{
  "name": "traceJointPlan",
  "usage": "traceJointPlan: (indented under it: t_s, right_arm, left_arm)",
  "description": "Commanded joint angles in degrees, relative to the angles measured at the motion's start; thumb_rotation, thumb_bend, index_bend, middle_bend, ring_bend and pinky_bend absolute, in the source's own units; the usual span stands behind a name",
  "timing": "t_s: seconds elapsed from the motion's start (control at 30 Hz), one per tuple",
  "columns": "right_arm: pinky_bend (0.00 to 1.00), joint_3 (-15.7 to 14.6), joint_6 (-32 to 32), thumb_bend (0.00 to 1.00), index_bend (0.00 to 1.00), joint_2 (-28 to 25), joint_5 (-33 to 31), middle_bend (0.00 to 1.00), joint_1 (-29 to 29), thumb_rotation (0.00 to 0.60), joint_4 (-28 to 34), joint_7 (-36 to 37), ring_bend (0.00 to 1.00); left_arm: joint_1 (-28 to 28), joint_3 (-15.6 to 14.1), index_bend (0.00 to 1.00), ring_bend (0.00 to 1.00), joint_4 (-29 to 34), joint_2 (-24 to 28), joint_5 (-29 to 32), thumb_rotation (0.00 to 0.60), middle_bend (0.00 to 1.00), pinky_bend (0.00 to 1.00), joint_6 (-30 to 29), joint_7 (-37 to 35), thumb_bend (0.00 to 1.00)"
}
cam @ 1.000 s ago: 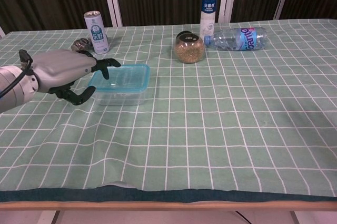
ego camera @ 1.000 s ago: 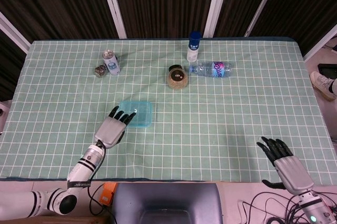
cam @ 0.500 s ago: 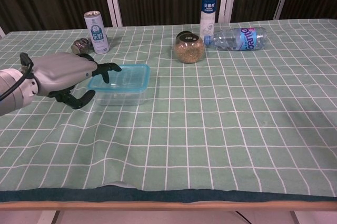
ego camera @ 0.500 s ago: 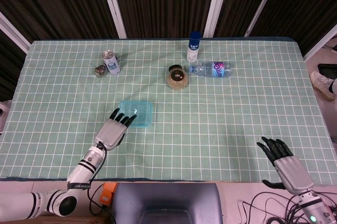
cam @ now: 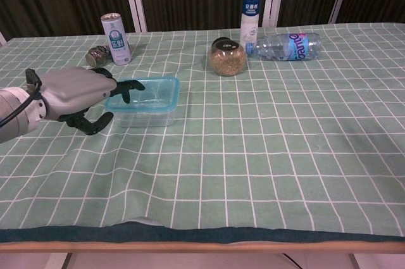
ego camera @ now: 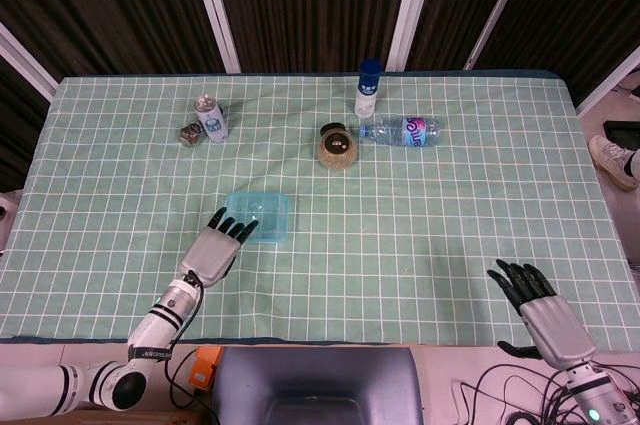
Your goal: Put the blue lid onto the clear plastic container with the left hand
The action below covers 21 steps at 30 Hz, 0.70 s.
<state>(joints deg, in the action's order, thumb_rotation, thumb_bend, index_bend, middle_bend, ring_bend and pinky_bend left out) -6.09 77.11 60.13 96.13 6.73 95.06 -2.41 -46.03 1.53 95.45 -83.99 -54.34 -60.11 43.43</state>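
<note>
Left hand (cam: 73,92) spread, empty, fingertips (cam: 130,85) at the near-left rim of the clear plastic container (cam: 147,100). Blue lid (ego camera: 262,215) seated on that container, mid-bench (cam: 266,155). Right hand (ego camera: 545,312) spread flat, empty, at the near right edge, well apart. Farther back: can (cam: 114,30), jar (cam: 227,56), toppled bottle (cam: 283,46).

On the green checked tabletop (ego camera: 420,235), the clear plastic container with its blue lid (ego camera: 261,216) sits left of centre. The left hand (ego camera: 214,248) lies just beside its near-left corner, dark fingers (ego camera: 238,230) spread at the lid's edge. The right hand (ego camera: 540,307) rests at the near right edge, fingers apart, holding nothing, well apart from the container.
</note>
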Motion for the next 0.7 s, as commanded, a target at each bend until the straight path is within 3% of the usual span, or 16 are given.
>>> traceJointPlan:
  t_s: [0.03, 0.7]
  right_arm:
    - [0.0, -0.01, 0.11, 0.22, 0.0, -0.05, 0.03, 0.0, -0.05, 0.6, -0.03, 0.09, 0.0]
    - [0.0, -0.01, 0.25, 0.22, 0.0, -0.09, 0.09, 0.0, -0.09, 0.6, -0.1, 0.37, 0.0]
  left_arm:
    - [-0.06, -0.07, 0.0, 0.16, -0.14, -0.2, 0.42, 0.6, 0.23, 0.07, 0.2, 0.37, 0.63]
    - [0.1, -0.93, 0.0, 0.17, -1.49, -1.24, 1.14, 0.6, 0.24, 0.07, 1.32, 0.76, 0.63]
